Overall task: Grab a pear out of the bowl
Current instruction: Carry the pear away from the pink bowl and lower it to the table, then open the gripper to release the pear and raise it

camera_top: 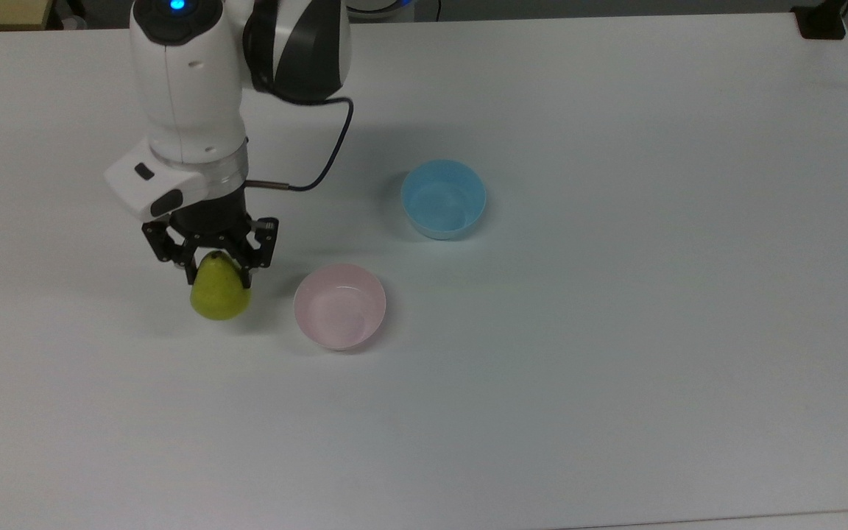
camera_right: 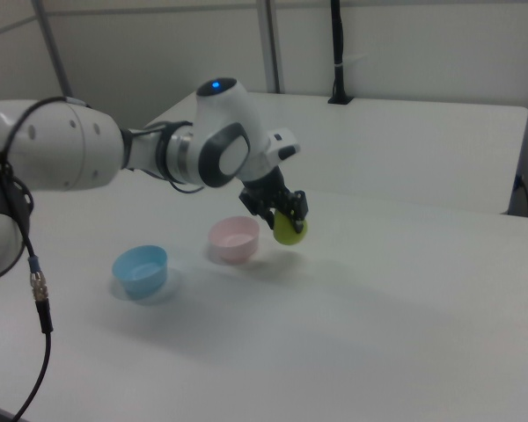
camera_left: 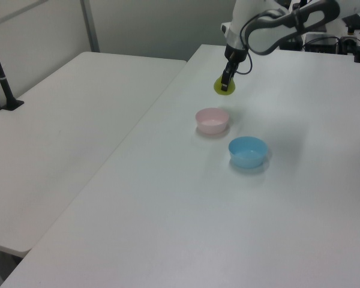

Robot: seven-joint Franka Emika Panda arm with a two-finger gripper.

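Observation:
The yellow-green pear (camera_top: 221, 294) hangs from my gripper (camera_top: 216, 269), whose black fingers are shut on its narrow top. In the top view it is to the left of the pink bowl (camera_top: 340, 307) and apart from it. The bowl stands with nothing in it. In the left view the pear (camera_left: 224, 87) is beyond the bowl (camera_left: 212, 120), under the gripper (camera_left: 227, 82). In the right view the pear (camera_right: 289, 229) is held above the table, to the right of the bowl (camera_right: 234, 240), in the gripper (camera_right: 280, 214).
A light blue bowl (camera_top: 444, 199) stands near the pink one, to its upper right in the top view; it shows too as the blue bowl (camera_left: 248, 152) and the blue bowl (camera_right: 141, 269). A second white table (camera_left: 60, 114) adjoins at the left view's left.

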